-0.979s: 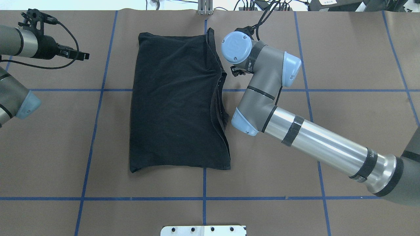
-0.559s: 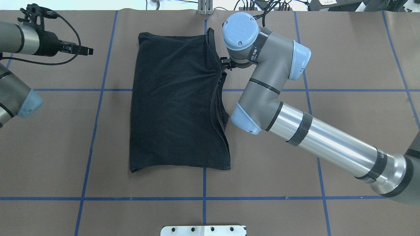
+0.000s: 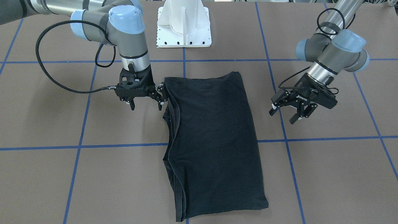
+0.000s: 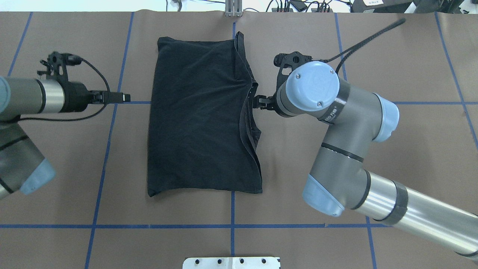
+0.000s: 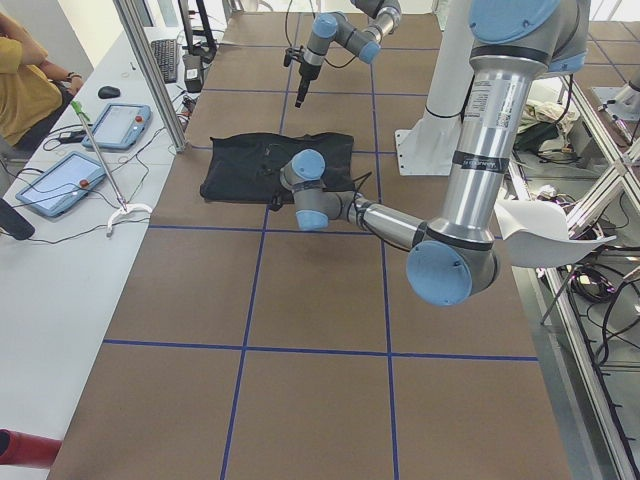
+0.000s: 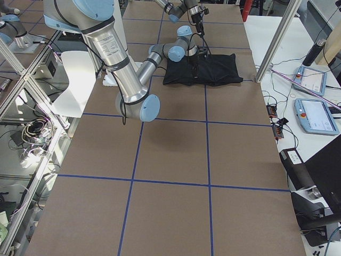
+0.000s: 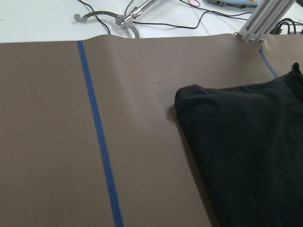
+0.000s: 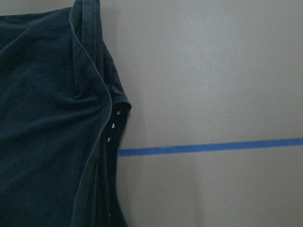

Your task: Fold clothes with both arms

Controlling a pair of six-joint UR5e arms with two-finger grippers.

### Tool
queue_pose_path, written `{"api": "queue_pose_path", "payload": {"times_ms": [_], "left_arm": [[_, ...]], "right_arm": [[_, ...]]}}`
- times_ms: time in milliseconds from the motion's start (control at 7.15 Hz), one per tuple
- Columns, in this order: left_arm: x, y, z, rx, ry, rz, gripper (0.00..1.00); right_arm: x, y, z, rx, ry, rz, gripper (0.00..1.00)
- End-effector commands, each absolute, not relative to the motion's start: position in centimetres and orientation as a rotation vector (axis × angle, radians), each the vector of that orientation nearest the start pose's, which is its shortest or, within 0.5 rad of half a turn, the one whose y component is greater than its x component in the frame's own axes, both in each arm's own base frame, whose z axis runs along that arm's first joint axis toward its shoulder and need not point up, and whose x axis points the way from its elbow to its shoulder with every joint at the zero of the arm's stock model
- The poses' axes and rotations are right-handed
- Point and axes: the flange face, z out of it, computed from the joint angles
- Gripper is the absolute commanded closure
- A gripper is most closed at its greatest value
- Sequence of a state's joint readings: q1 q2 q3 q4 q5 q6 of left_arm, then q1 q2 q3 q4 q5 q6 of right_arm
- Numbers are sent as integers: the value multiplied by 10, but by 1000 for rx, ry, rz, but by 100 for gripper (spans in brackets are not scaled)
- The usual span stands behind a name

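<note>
lying flat on the tabletop (image 3: 46, 130), the folded black t-shirt (image 3: 214, 130) shows stacked edges along one long side; the right tool (image 3: 146, 104), spread wide, sits just beside them, likely to pinch; the left tool (image 3: 283, 115), also wide, hangs off the t-shirt's opposite side.

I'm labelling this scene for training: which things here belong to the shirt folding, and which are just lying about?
Job in hand: black T-shirt, left gripper, right gripper, both grippers open.
Lying about: white pedestal base, touchscreen pendants on the side bench.
</note>
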State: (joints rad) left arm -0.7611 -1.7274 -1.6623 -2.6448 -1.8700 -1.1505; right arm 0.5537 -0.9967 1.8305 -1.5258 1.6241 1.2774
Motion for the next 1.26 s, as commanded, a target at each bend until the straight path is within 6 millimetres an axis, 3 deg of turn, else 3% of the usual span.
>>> {"api": "queue_pose_path", "payload": {"times_ms": [0, 280, 559, 699, 839, 1118], "left_arm": [[373, -357, 403, 415, 1291, -166, 0], [424, -305, 413, 337, 1253, -236, 0], [447, -300, 404, 312, 1206, -255, 5], [449, -301, 400, 311, 1211, -256, 19], [452, -298, 397, 306, 1217, -248, 25], [460, -285, 397, 288, 1220, -226, 26]], "right_arm": [[-474, -396, 212, 326, -876, 239, 0], [-476, -394, 213, 339, -872, 242, 0], [-476, -394, 213, 339, -872, 242, 0], [-476, -394, 213, 340, -871, 241, 0], [-476, -394, 213, 340, -871, 241, 0], [-476, -394, 213, 340, -871, 240, 0]]}}
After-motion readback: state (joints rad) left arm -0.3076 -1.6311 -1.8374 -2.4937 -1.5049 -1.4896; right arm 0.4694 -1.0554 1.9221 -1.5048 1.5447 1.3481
